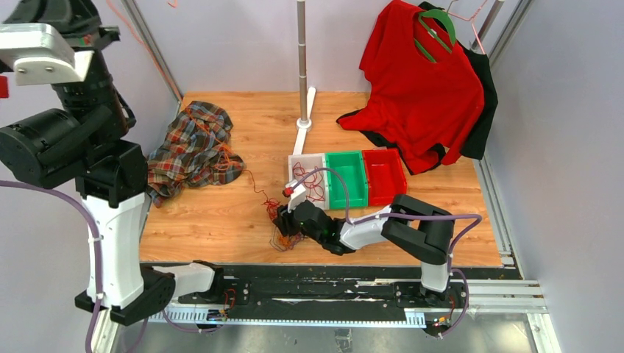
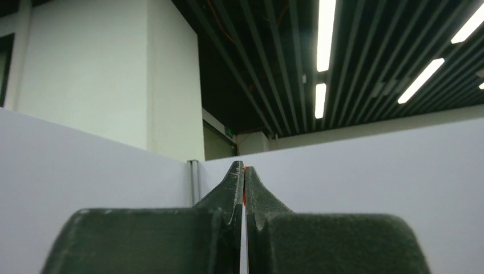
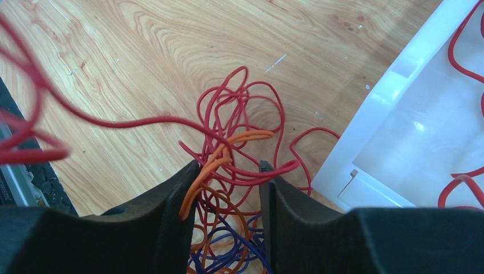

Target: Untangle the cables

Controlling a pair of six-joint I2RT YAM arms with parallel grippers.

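Observation:
The cables (image 1: 282,234) lie as a tangle of thin red, orange and purple-blue loops on the wooden table, just left of the white bin. My right gripper (image 1: 284,219) hangs low over the tangle. In the right wrist view it (image 3: 228,168) is open, its jaws astride the cables (image 3: 240,123), and an orange loop (image 3: 200,180) rests against the left finger. A red strand (image 3: 114,121) runs off to the upper left. My left arm is raised high at the left. The left gripper (image 2: 244,171) points at the ceiling, shut on a sliver of orange cable.
A white bin (image 1: 298,160) holding more red cable stands beside a green bin (image 1: 344,154) and a red bin (image 1: 383,152). A plaid cloth (image 1: 193,147) lies at the back left. A red shirt (image 1: 423,95) hangs back right, near a metal pole (image 1: 302,59).

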